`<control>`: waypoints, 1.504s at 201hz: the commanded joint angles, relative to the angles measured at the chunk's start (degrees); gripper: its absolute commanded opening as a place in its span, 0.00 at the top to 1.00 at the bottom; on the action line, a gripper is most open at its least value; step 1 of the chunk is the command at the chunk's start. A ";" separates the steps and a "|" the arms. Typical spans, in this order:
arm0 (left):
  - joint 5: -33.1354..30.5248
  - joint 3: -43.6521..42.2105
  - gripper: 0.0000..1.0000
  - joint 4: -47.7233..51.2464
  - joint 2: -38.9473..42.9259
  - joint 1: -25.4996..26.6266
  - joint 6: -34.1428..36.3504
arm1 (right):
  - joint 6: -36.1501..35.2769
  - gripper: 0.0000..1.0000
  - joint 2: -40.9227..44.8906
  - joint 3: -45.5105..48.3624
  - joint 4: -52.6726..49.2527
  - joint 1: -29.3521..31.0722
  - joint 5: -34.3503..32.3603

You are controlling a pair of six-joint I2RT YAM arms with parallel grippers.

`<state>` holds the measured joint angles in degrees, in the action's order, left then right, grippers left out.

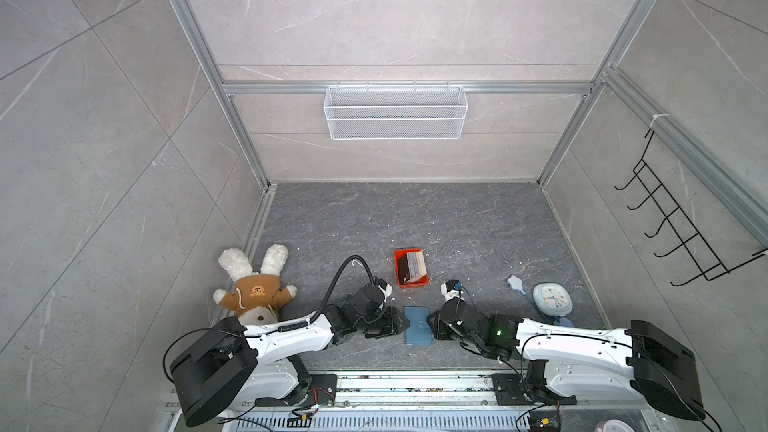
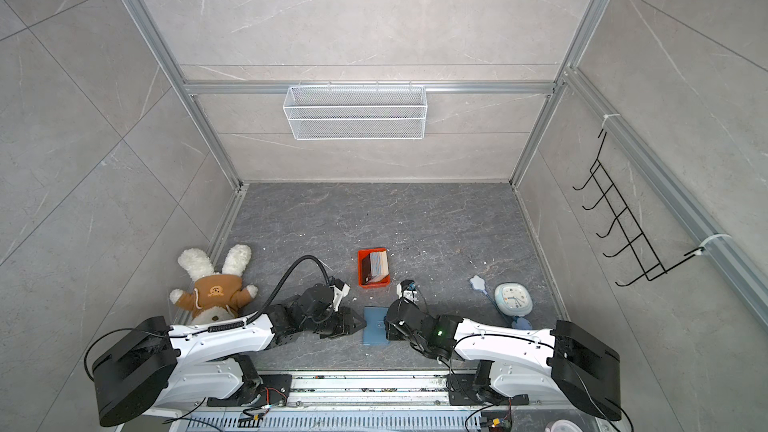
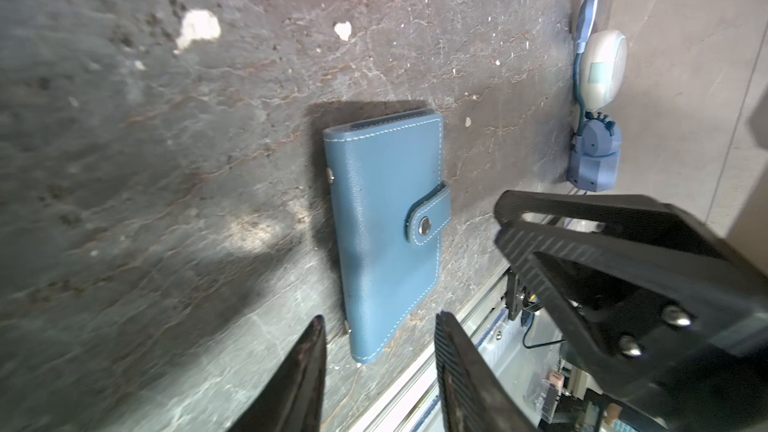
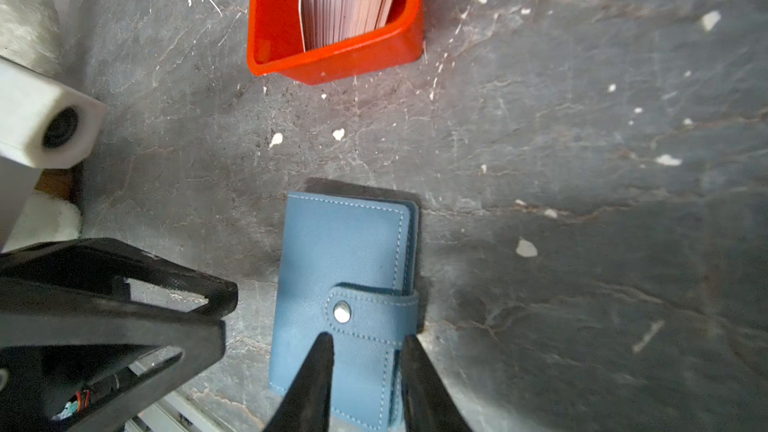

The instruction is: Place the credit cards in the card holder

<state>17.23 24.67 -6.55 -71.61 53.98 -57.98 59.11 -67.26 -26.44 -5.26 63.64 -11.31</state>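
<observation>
Flat blue stitched leather-like card holder [image 1: 417,326] lies closed, snap tab fastened, on dark stone tabletop [image 1: 478,222], lower centre of both top views, btw the two arms. L gripper [image 3: 380,317] jaws apart w/ holder's corner btw them; R gripper [image 4: 368,337] jaws apart over the tab; neither grasps anything. Stack of dark, pale-edged credit cards [image 1: 411,266] stands in small orange plastic tray [image 1: 412,284], just above holder in frame

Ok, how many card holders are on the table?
1: the card holder, snapped shut, lies flat between the left tool and right tool, near the orange tray. Others may be hidden.
</observation>
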 commanded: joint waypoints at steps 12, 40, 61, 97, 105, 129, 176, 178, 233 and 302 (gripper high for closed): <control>3.94 0.87 0.54 -4.79 -3.29 -0.10 0.50 | 4.89 0.69 -1.94 2.19 1.83 0.36 0.16; 4.20 0.47 0.50 -6.93 -5.18 -0.09 0.76 | 6.83 0.69 -3.47 3.12 4.65 0.30 1.16; 5.38 0.00 0.49 -9.89 -7.50 -0.08 -0.35 | 7.79 0.69 -5.23 3.28 6.72 0.14 1.99; 5.96 -0.10 0.47 -11.78 -9.11 -0.01 -1.02 | 9.27 0.71 -6.37 3.91 7.66 -0.10 1.48; 6.05 0.09 0.47 -11.54 -9.37 -0.01 -0.84 | 9.45 0.71 -6.48 4.16 7.76 -0.24 1.47; 6.87 0.76 0.46 -11.47 -10.72 -0.01 -0.82 | 9.54 0.72 -6.88 4.63 8.69 -0.60 1.64; 7.35 0.67 0.45 -13.22 -12.93 -0.01 -2.25 | 9.37 0.75 -9.08 5.17 11.48 -1.03 2.38; 7.30 0.67 0.46 -13.45 -12.94 -0.01 -2.30 | 9.36 0.75 -9.15 5.17 11.60 -0.99 2.42; 7.73 -0.24 0.52 -16.13 -9.51 -0.01 -3.11 | 9.27 0.76 -9.35 5.23 10.08 -1.02 1.74; 7.81 0.26 0.69 -16.04 -8.30 -0.01 -2.58 | 8.89 0.76 -9.06 4.94 9.30 -1.00 1.54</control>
<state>23.66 24.34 -19.27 -80.84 53.95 -60.95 67.99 -75.44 -22.35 6.74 62.92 -9.65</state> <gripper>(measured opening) 0.342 0.237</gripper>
